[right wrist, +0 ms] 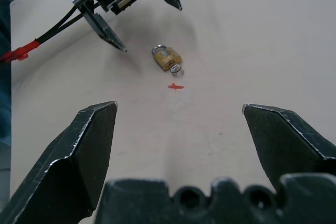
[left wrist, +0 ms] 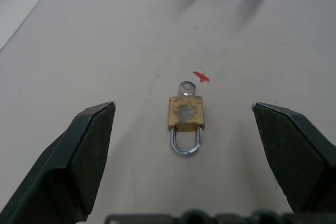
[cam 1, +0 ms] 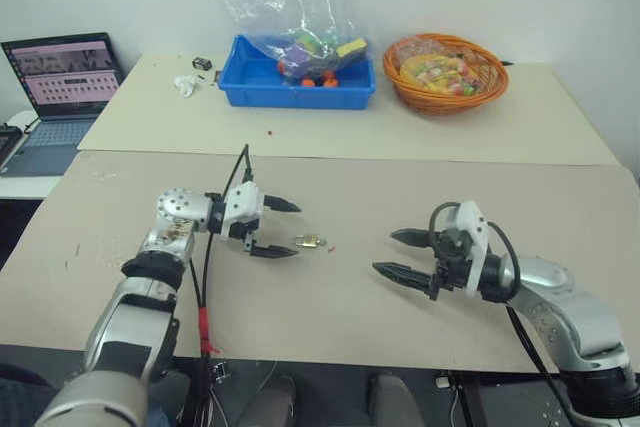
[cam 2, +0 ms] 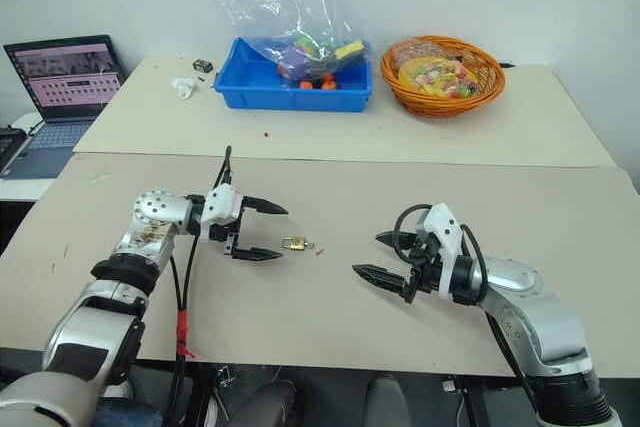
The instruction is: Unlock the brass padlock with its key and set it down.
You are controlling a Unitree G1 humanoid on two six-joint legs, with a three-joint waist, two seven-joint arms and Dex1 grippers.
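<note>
Padlock (left wrist: 185, 114) lies just ahead of the gaping left pincer (cam 1: 274, 228), shackle towards it, key (left wrist: 186, 88) away. Right pincer (cam 1: 400, 255), also gaping, sits farther off.

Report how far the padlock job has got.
Done: nothing that shows. The brass padlock lies flat on the table, its shackle seated in the body and the key in the keyhole. In hand: the left gripper sits just beside the lock with jaws open, and the right gripper, also open, faces it from farther off. Left: gripping, turning the key, setting it down.
</note>
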